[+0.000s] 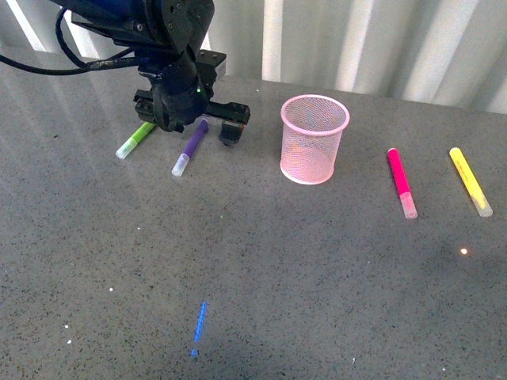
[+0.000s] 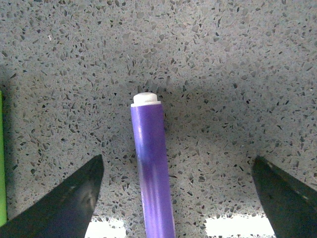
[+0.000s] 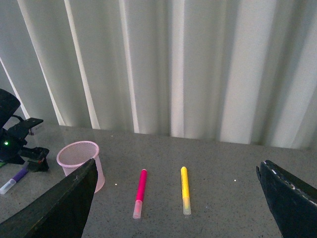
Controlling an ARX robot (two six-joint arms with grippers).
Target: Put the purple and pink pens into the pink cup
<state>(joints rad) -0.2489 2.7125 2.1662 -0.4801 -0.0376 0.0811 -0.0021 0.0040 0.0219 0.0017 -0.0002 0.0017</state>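
You have four pens, one cup, two tools. Left tool [image 1: 190, 119] [image 2: 176, 198] spread wide, holding nothing, low over purple pen [image 1: 191, 147] [image 2: 152, 168]: smooth round barrel lies between dark fingers [image 2: 69, 201], clear of both. Lime pen [image 1: 135, 140] just left of it. Both lie toward far-left corner of speckled grey table [image 1: 301, 261]. Pink cup [image 1: 314, 139]: round wire mesh, solid rim, upright, mid-table near far edge, open room all round. Pink pen [image 1: 401, 182], then yellow pen [image 1: 470, 181], flat, apart, toward right edge. Right tool [image 3: 178, 198] spread wide, holding nothing.
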